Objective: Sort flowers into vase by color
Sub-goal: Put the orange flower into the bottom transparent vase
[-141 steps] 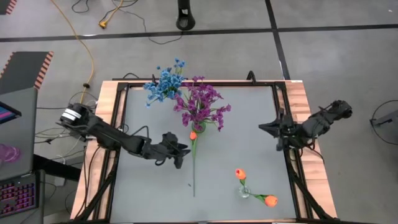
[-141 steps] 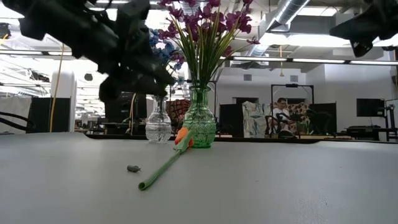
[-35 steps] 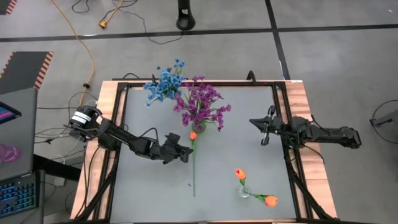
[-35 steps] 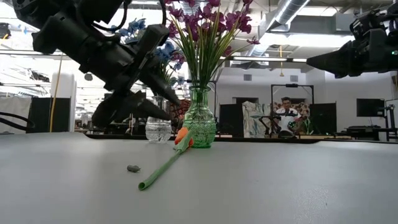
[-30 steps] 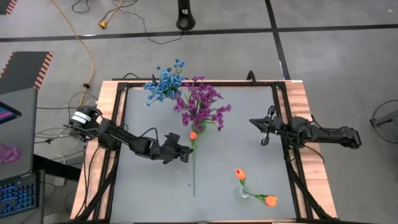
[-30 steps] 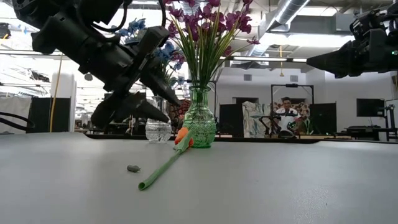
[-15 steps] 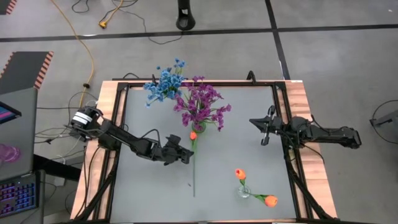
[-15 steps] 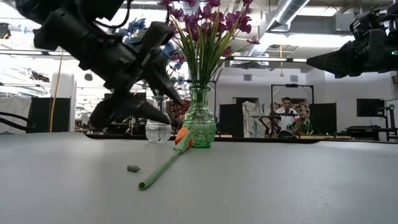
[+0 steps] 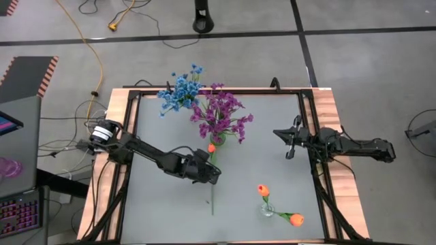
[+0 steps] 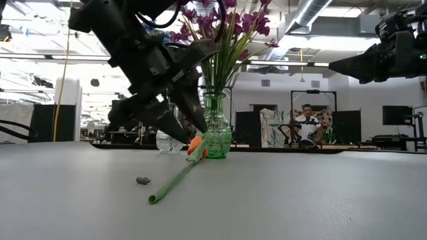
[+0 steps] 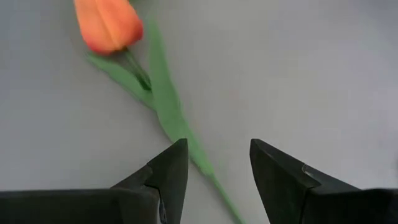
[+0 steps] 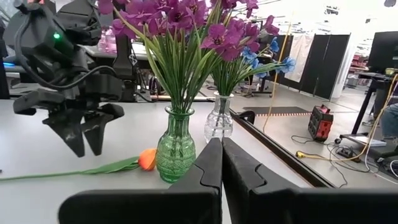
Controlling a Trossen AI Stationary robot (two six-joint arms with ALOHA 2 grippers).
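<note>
High view: table (image 9: 272, 177); purple flowers (image 9: 221, 116) in green vase (image 10: 214, 137), far centre. Left gripper (image 9: 212, 173), jaws apart and empty, hovers over the orange tulip (image 11: 109, 25) lying at centre. Right gripper (image 9: 289, 144) closed, empty, at right edge.

The worktop (image 9: 272, 177) is grey, smooth and matt, with pale wood (image 9: 338, 156) along its sides. The green vase (image 10: 214, 135) is shiny see-through glass with bumps, and so is the clear vase (image 10: 169, 138). The tulip (image 11: 109, 25) looks like soft matt cloth. The left tool (image 11: 214, 171) is dark, smooth plastic.
</note>
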